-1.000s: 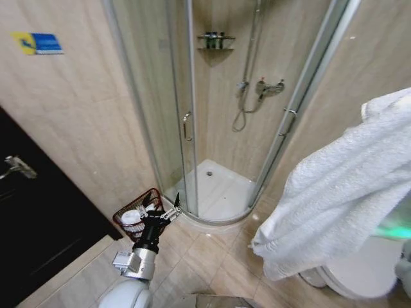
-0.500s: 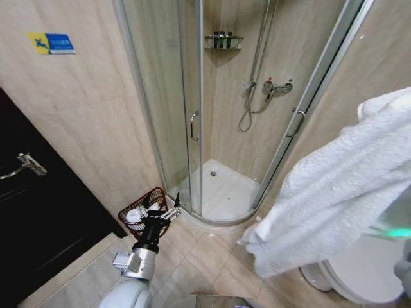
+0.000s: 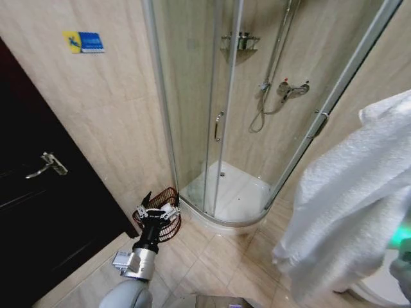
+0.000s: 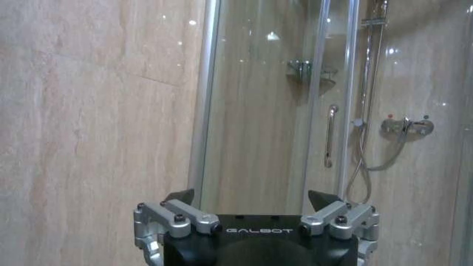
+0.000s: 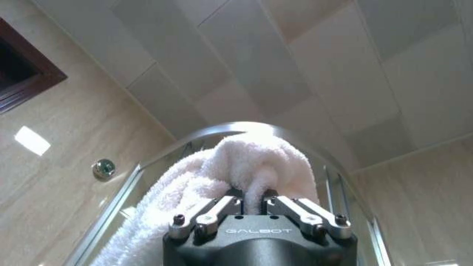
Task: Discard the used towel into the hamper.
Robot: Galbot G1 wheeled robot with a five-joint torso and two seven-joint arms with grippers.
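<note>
The used towel [image 3: 347,205], white and thick, hangs at the right of the head view. In the right wrist view my right gripper [image 5: 253,202] is shut on a bunched fold of the towel [image 5: 255,160], held up high. The hamper [image 3: 173,228], a small dark reddish-brown wicker basket, stands on the floor against the wall beside the shower, with something white inside. My left gripper [image 3: 156,208] is held out in front of the hamper, open and holding nothing. The left wrist view shows the left gripper [image 4: 251,197] facing the shower glass.
A curved glass shower enclosure [image 3: 218,128] with a white tray fills the corner behind the hamper. A dark door with a lever handle [image 3: 45,165] is at the left. A white toilet [image 3: 385,292] sits at the lower right. Tiled floor [image 3: 218,256] lies open between them.
The camera has turned to the left: the door, shower and hamper have shifted right in the picture. The towel stays in my right gripper and the left arm holds its pose.
</note>
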